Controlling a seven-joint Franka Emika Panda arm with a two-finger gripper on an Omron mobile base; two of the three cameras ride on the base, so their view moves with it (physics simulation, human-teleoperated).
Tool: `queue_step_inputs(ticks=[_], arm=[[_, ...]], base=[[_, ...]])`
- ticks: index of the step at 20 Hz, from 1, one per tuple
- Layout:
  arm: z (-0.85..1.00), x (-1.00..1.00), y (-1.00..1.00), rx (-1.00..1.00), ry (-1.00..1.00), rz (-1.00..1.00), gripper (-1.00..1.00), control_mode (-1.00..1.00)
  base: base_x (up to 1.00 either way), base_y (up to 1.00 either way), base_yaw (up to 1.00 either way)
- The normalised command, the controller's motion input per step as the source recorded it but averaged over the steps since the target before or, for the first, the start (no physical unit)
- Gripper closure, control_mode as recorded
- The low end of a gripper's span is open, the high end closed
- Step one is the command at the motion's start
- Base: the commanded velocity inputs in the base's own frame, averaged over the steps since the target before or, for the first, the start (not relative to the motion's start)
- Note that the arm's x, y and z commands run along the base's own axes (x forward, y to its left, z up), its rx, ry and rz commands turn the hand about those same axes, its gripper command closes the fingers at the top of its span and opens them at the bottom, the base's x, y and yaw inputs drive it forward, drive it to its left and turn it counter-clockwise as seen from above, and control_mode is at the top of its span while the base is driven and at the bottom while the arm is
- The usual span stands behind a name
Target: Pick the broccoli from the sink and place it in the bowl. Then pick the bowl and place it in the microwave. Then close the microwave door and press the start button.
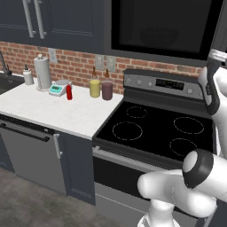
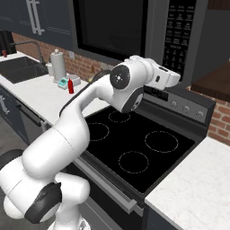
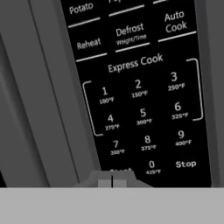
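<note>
Ten number keys, 0 to 9, sit on the microwave (image 2: 134, 31) keypad (image 3: 144, 118) under "Express Cook", each with a temperature from 100°F to 425°F. Above read "Potato", "Reheat", "Defrost Weight/Time" and "Auto Cook"; "Stop" is at lower right. The gripper (image 3: 112, 179), fingertips clenched together and holding nothing, is up against the key left of 0. The microwave door (image 1: 164, 26) is closed, the bowl (image 1: 155, 36) dimly visible behind its glass

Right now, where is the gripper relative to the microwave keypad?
In the hand view the shut gripper sits at the bottom of the microwave keypad, tips over the Start key, just left of the 0 key and below 7.
</note>
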Motion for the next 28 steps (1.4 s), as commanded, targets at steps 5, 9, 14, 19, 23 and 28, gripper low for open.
queue_step_inputs(ticks=[5,9,14,19,23,28], arm=[[-0.14,0.18,-0.04,0.00,0.00,0.01,1.00,-1.00],[-0.10,0.09,-0.11,0.01,0.00,0.01,1.00,-1.00],[-0.02,0.14,-0.22,0.02,0.00,0.03,1.00,-1.00],[-0.01,0.39,-0.11,0.01,0.00,0.04,1.00,-1.00],[-0.13,0.61,-0.13,0.04,0.00,0.09,1.00,-1.00],[-0.06,0.02,0.01,0.02,-0.02,0.08,1.00,-1.00]], base=[[0.00,0.00,0.00],[0.00,0.00,0.00],[0.00,0.00,0.00],[0.00,0.00,0.00],[0.00,0.00,0.00],[0.00,0.00,0.00]])
